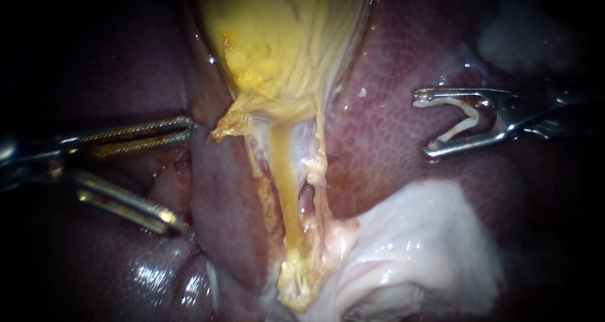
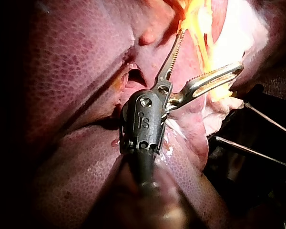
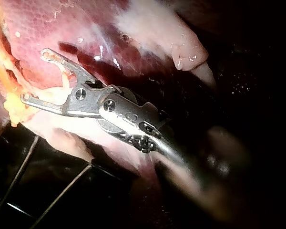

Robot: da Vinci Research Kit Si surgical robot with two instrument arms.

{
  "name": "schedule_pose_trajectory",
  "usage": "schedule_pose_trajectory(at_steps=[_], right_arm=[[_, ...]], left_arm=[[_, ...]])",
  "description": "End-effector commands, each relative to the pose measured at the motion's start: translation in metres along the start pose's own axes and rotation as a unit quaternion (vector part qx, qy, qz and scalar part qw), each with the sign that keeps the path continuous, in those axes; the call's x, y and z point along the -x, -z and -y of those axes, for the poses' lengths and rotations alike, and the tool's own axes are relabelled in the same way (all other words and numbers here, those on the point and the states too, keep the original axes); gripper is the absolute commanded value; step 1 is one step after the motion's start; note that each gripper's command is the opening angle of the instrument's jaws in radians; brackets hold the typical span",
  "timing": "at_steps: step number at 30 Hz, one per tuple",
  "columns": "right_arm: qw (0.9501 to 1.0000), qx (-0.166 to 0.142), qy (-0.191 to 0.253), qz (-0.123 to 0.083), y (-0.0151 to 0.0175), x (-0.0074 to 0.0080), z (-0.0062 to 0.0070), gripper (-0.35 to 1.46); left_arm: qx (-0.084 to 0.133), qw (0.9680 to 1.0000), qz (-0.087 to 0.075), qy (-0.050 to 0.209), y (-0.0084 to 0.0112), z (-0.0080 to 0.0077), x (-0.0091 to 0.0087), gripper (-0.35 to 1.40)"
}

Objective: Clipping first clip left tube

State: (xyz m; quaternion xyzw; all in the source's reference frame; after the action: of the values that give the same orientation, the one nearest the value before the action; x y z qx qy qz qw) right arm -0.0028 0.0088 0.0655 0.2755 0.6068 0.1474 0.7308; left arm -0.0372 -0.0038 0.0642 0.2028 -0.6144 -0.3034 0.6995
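The yellow gallbladder hangs at the top centre and narrows into pale strands running down. The left tube is the yellowish strand; a thinner tube lies just to its right. My left instrument stands left of them over the liver, its toothed jaws open and empty, as the left wrist view also shows. My right instrument hovers over the liver well right of the tubes. Its jaws stand wide apart with a white clip held between them, also seen in the right wrist view.
Dark red liver lies on both sides of the tubes. A glistening white flap of tissue spreads at the lower right. Yellow fatty tissue ends the strands below. Thin dark rods run under the specimen.
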Motion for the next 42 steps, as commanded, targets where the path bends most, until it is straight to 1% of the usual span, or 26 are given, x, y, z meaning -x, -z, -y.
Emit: schedule_pose_trajectory(at_steps=[1, 3, 6, 8, 10, 11, 12, 13, 16, 18, 19, 21, 24, 27, 28, 32, 34, 37, 39, 40, 42], right_arm=[[1.0000, 0.000, 0.000, 0.000, 0.0000, 0.0000, 0.0000, 0.60], [1.0000, 0.000, 0.000, 0.000, 0.0000, 0.0000, 0.0000, 0.60], [1.0000, 0.000, 0.000, 0.000, 0.0000, 0.0000, 0.0000, 0.60], [1.0000, 0.000, 0.000, 0.000, 0.0000, 0.0000, 0.0000, 0.60], [1.0000, 0.000, 0.000, 0.000, 0.0000, 0.0000, 0.0000, 0.60], [1.0000, 0.000, 0.000, 0.000, 0.0000, 0.0000, 0.0000, 0.60], [1.0000, 0.000, 0.000, 0.000, 0.0000, 0.0000, 0.0000, 0.60], [1.0000, 0.000, 0.000, 0.000, 0.0000, 0.0000, 0.0000, 0.60], [1.0000, 0.000, 0.000, 0.000, 0.0000, 0.0000, -0.0001, 0.60], [1.0000, 0.000, 0.000, 0.000, 0.0000, 0.0000, -0.0001, 0.60], [1.0000, 0.000, 0.000, 0.000, -0.0001, 0.0000, -0.0001, 0.60], [1.0000, 0.000, 0.000, 0.000, -0.0001, 0.0000, -0.0001, 0.60], [1.0000, 0.000, 0.000, 0.000, -0.0001, 0.0000, -0.0001, 0.60], [1.0000, 0.000, 0.000, 0.000, -0.0001, 0.0000, -0.0001, 0.60], [1.0000, 0.000, 0.000, 0.000, -0.0001, 0.0000, -0.0001, 0.60], [1.0000, 0.001, 0.000, 0.000, -0.0001, 0.0000, -0.0001, 0.60], [1.0000, 0.001, 0.000, 0.000, -0.0001, 0.0000, -0.0001, 0.60], [1.0000, 0.001, 0.000, 0.000, -0.0001, 0.0000, -0.0001, 0.60], [1.0000, 0.001, 0.000, 0.000, -0.0001, 0.0000, -0.0001, 0.60], [1.0000, 0.001, 0.000, 0.000, -0.0001, 0.0000, -0.0001, 0.60], [1.0000, 0.001, 0.000, 0.000, -0.0001, 0.0000, -0.0001, 0.60]], left_arm=[[0.002, 1.0000, 0.000, 0.000, 0.0000, 0.0000, 0.0000, 0.98], [0.003, 1.0000, 0.000, 0.000, 0.0000, 0.0000, 0.0001, 0.98], [0.015, 0.9999, 0.001, 0.001, 0.0000, -0.0002, 0.0004, 0.98], [0.030, 0.9995, 0.002, 0.000, 0.0000, -0.0006, 0.0006, 0.94], [0.042, 0.9990, 0.004, 0.016, -0.0001, -0.0011, 0.0007, 0.91], [0.047, 0.9985, 0.005, 0.028, -0.0002, -0.0013, 0.0007, 0.89], [0.057, 0.9976, 0.007, 0.040, -0.0005, -0.0017, 0.0006, 0.86], [0.063, 0.9969, 0.008, 0.046, -0.0007, -0.0019, 0.0005, 0.86], [0.074, 0.9947, 0.011, 0.070, -0.0018, -0.0026, 0.0004, 0.83], [0.085, 0.9931, 0.014, 0.079, -0.0026, -0.0031, 0.0002, 0.81], [0.087, 0.9921, 0.017, 0.088, -0.0030, -0.0032, 0.0001, 0.81], [0.092, 0.9907, 0.015, 0.099, -0.0038, -0.0034, -0.0002, 0.78], [0.100, 0.9891, 0.008, 0.107, -0.0046, -0.0035, -0.0006, 0.72], [0.104, 0.9884, 0.006, 0.110, -0.0052, -0.0036, -0.0009, 0.69], [0.106, 0.9877, 0.006, 0.115, -0.0054, -0.0038, -0.0010, 0.66], [0.108, 0.9868, 0.003, 0.121, -0.0056, -0.0040, -0.0014, 0.56], [0.109, 0.9859, 0.000, 0.127, -0.0054, -0.0040, -0.0013, 0.44], [0.111, 0.9844, 0.002, 0.137, -0.0050, -0.0040, -0.0011, 0.27], [0.115, 0.9822, 0.001, 0.149, -0.0048, -0.0040, -0.0010, 0.09], [0.118, 0.9813, -0.003, 0.152, -0.0046, -0.0040, -0.0009, -0.03], [0.122, 0.9802, -0.004, 0.155, -0.0044, -0.0040, -0.0009, -0.23]])
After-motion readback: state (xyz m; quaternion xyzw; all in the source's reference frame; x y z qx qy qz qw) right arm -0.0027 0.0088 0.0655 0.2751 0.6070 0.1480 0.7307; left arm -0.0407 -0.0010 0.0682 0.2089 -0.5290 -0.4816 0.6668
